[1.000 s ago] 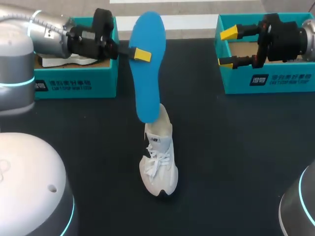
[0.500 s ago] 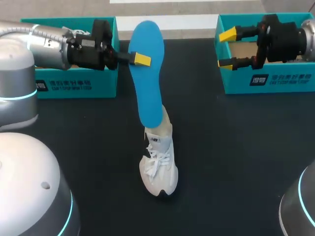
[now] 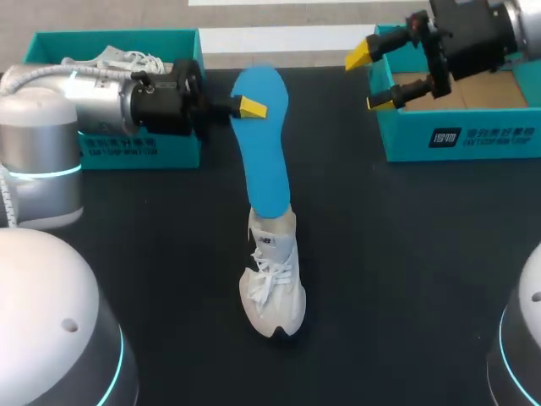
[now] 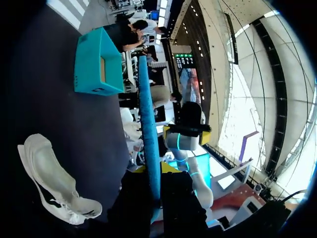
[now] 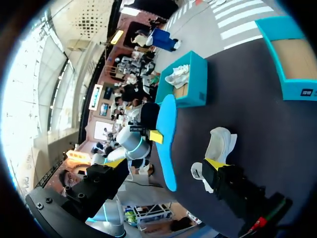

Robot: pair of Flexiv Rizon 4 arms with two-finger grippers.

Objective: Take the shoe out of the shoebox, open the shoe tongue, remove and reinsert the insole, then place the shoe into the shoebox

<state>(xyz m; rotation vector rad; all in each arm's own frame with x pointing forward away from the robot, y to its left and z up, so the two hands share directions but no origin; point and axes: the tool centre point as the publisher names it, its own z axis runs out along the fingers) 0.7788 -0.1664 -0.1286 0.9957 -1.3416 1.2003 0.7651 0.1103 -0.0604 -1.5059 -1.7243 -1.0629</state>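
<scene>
One blue insole (image 3: 266, 161), tip perhaps inside white shoe (image 3: 272, 283)

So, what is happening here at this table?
The left gripper is shut on a long flat blue insole and holds it up over a white lace-up sneaker on the black table. The insole's lower end is near the sneaker's heel opening; I cannot tell whether they touch. The right gripper hangs open over the teal cardboard shoebox on the right, holding nothing.
</scene>
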